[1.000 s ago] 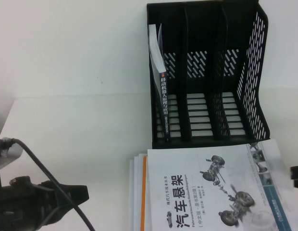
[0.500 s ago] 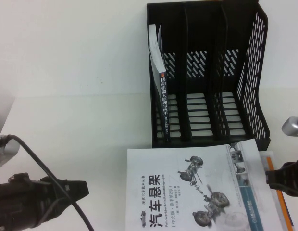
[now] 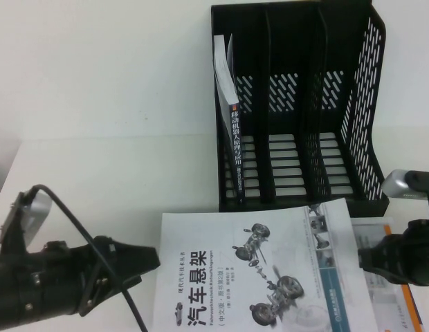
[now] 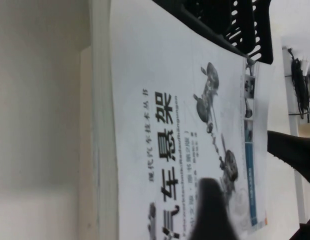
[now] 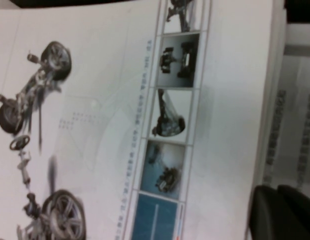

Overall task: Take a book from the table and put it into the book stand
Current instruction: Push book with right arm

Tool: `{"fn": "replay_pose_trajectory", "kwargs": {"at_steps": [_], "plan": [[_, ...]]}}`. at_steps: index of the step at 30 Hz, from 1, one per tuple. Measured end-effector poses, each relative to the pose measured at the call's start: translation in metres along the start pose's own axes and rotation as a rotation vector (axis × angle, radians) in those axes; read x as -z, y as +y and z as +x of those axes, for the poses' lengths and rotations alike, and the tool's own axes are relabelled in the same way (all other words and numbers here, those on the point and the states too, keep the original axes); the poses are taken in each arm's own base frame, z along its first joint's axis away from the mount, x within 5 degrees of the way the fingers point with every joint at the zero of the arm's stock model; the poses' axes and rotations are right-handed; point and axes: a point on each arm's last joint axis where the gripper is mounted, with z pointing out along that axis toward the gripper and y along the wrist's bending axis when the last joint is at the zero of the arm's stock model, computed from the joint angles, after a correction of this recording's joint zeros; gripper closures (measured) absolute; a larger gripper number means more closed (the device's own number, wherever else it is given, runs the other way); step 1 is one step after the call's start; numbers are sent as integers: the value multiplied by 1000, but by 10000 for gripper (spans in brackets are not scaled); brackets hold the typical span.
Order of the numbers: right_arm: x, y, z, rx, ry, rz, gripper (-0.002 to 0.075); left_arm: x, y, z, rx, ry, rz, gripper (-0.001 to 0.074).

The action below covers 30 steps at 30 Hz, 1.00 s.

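The book (image 3: 263, 270), white-covered with grey car-suspension drawings, lies flat on the table (image 3: 97, 173) in front of the black book stand (image 3: 339, 104). It partly covers another book on its right. My left gripper (image 3: 149, 266) is at the book's left edge and open. In the left wrist view (image 4: 255, 225) one finger (image 4: 210, 210) lies over the cover (image 4: 160, 100). My right gripper (image 3: 363, 261) is shut and rests against the book's right edge. In the right wrist view (image 5: 282, 210) its fingers (image 5: 267, 215) sit side by side at the cover's (image 5: 105, 125) edge.
A black-spined book (image 3: 236, 149) stands in the stand's left slot; the other two slots hold nothing. A white book with an orange stripe (image 3: 398, 290) lies under the car book, showing at the right. The stand's front edge is just behind the book.
The car book has slid left, uncovering the orange-striped book on its right. My right gripper came in from the right against it. My left gripper moved right to its left edge.
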Motion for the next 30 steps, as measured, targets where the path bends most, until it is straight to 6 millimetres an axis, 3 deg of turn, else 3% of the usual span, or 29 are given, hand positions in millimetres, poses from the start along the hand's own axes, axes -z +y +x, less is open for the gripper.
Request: {"fn": "replay_pose_trajectory", "kwargs": {"at_steps": [3,7,16,22,30], "plan": [[-6,2,0,-25,-6,-1,729,-8,5,-5,-1,17,-4,275],[-19,4,-2,-45,20,0,729,-18,15,-13,29,65,-8,223],[-27,5,-5,-45,28,1,729,-22,50,-41,139,139,37,213],[-27,5,-5,-39,28,1,729,-34,70,-40,184,230,74,213],[-27,5,-5,-33,30,-1,729,-51,86,-43,280,213,108,212]]}}
